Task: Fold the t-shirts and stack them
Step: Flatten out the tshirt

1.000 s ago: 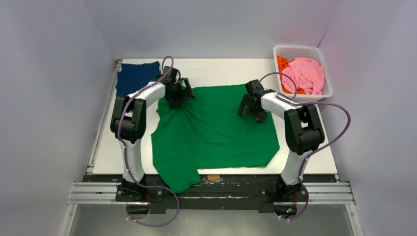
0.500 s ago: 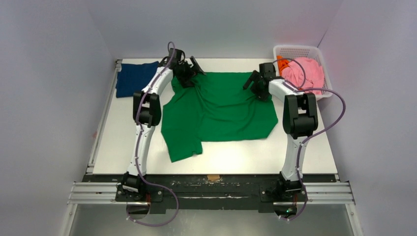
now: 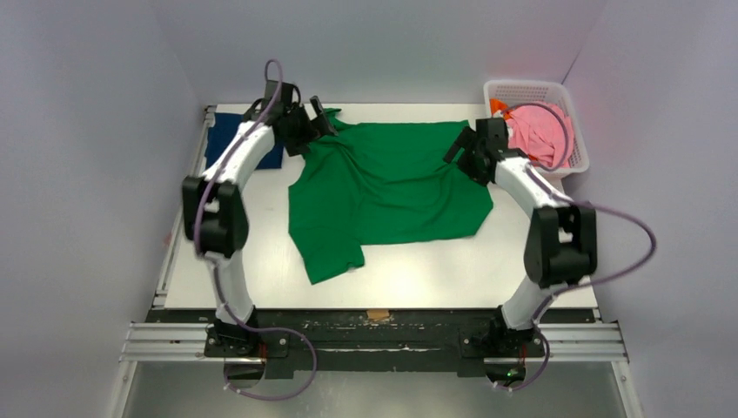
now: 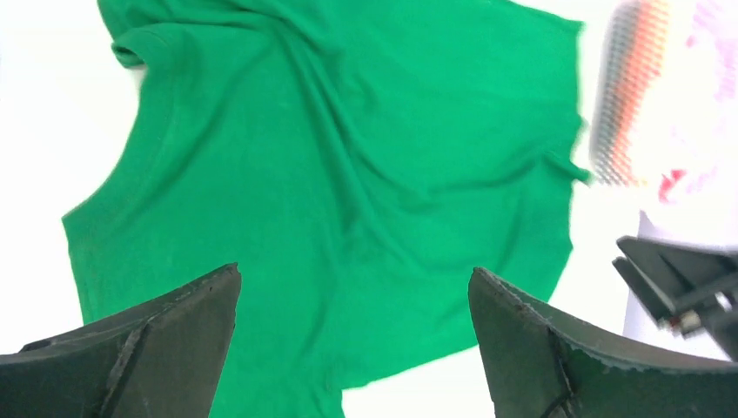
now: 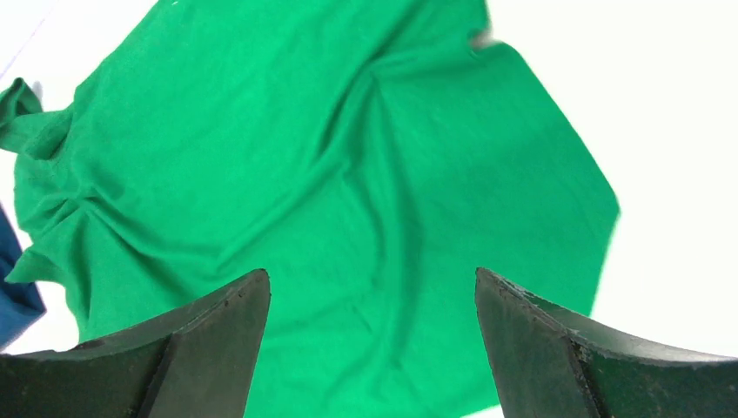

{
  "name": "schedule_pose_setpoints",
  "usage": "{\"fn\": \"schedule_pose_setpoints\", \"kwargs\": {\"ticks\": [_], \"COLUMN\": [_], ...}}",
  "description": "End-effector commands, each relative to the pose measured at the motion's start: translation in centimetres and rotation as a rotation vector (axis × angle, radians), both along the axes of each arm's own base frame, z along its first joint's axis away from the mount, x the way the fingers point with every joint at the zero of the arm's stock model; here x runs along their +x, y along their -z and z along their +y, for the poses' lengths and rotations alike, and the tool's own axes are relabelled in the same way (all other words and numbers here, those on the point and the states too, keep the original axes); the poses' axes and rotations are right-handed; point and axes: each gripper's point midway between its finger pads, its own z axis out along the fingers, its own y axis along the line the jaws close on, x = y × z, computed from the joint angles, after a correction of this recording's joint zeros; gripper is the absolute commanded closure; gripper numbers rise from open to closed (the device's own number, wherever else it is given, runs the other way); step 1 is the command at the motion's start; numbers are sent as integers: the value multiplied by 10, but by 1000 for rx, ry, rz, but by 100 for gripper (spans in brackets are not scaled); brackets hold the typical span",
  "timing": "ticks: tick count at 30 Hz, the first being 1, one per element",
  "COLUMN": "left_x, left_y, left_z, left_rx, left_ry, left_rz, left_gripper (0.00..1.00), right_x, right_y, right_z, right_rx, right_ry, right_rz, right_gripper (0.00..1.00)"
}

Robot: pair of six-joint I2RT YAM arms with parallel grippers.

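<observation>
A bright green t-shirt (image 3: 383, 187) lies spread and wrinkled on the far half of the white table (image 3: 418, 279), one sleeve pointing toward the near left. My left gripper (image 3: 318, 113) hovers open and empty over its far left corner. My right gripper (image 3: 461, 144) hovers open and empty over its far right corner. In the left wrist view the open gripper (image 4: 352, 279) frames the green cloth (image 4: 348, 157). The right wrist view shows its gripper (image 5: 372, 279) open over the green cloth (image 5: 348, 174). A folded navy t-shirt (image 3: 224, 132) lies at the far left, partly behind the left arm.
A white mesh basket (image 3: 557, 94) at the far right corner holds a pink shirt (image 3: 540, 135) and an orange one (image 3: 498, 107). It shows blurred in the left wrist view (image 4: 622, 96). Grey walls enclose the table on three sides.
Both grippers dragged the green t-shirt from the near edge toward the far side, then came off it. Both arms have since moved a little outward.
</observation>
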Motion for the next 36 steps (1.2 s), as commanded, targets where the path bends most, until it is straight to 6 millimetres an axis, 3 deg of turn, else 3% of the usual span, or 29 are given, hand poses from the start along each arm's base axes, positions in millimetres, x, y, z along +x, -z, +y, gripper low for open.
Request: {"fn": "schedule_pose_setpoints", "kwargs": {"ticks": [1, 4, 7, 11, 17, 21, 23, 24, 25, 26, 29, 33, 36], "left_x": [-95, -160, -215, -250, -267, -275, -277, -277, -276, -276, -273, -275, -277], "left_y": [6, 62, 116, 148, 174, 181, 183, 185, 187, 188, 186, 178, 174], "left_z": [16, 17, 19, 15, 8, -10, -15, -16, -13, -9, 3, 10, 12], "left_rx": [177, 172, 175, 148, 167, 130, 142, 156, 177, 200, 256, 270, 275], "left_ry": [-18, -13, 10, 20, 52, 112, 131, 135, 126, 111, 85, 81, 85], "left_rz": [-86, 44, 176, 264, 324, 354, 348, 345, 346, 352, 331, 302, 294], "left_gripper": [0, 0, 4, 15, 28, 47, 62, 73, 91, 100, 100, 100, 100], "right_x": [-70, -109, -130, -136, -131, -128, -127, -125, -124, -124, -129, -137, -144], "right_y": [10, 38, 57, 71, 96, 109, 112, 112, 113, 113, 105, 74, 46], "right_z": [-29, -33, -37, -37, -41, -39, -39, -39, -40, -41, -49, -46, -35], "right_rx": [-47, -50, -60, -58, -85, -85, -88, -90, -96, -105, -159, -232, -400], "right_ry": [149, 153, 159, 170, 184, 185, 185, 183, 183, 182, 186, 124, 65], "right_rz": [46, 92, 131, 152, 198, 237, 246, 247, 250, 257, 285, 321, 392], "right_gripper": [15, 18, 23, 29, 38, 49, 57, 63, 71, 80, 100, 100, 100]}}
